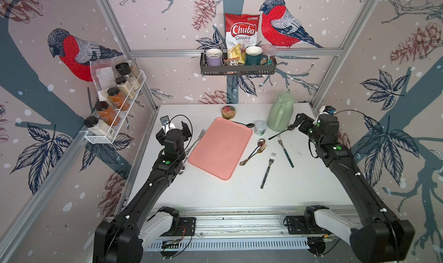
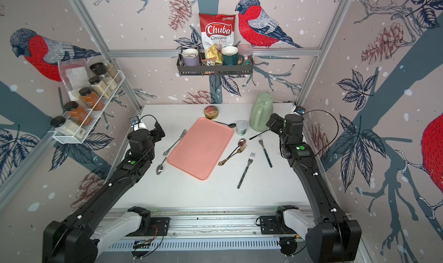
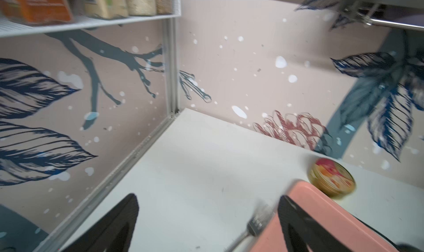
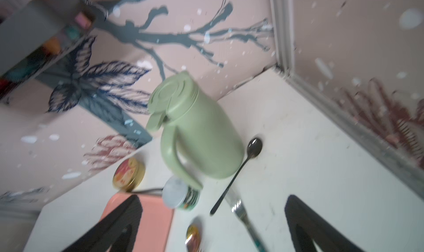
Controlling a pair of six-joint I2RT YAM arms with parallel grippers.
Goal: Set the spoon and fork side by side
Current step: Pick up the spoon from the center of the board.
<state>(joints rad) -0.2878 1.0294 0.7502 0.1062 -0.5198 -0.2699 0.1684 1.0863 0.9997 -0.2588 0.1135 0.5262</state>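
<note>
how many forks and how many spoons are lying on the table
forks: 4 (silver fork, gold fork, patterned fork, teal fork)
spoons: 4 (silver spoon, copper spoon, tray-side black spoon, jug-side black spoon)
total: 8

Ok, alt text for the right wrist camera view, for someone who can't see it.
The right gripper, jaws wide open, hangs over a white table where a fork and a black spoon lie close together. Beyond them sit a green jug, a small jar and a round tin, beside a pink tray.
</note>
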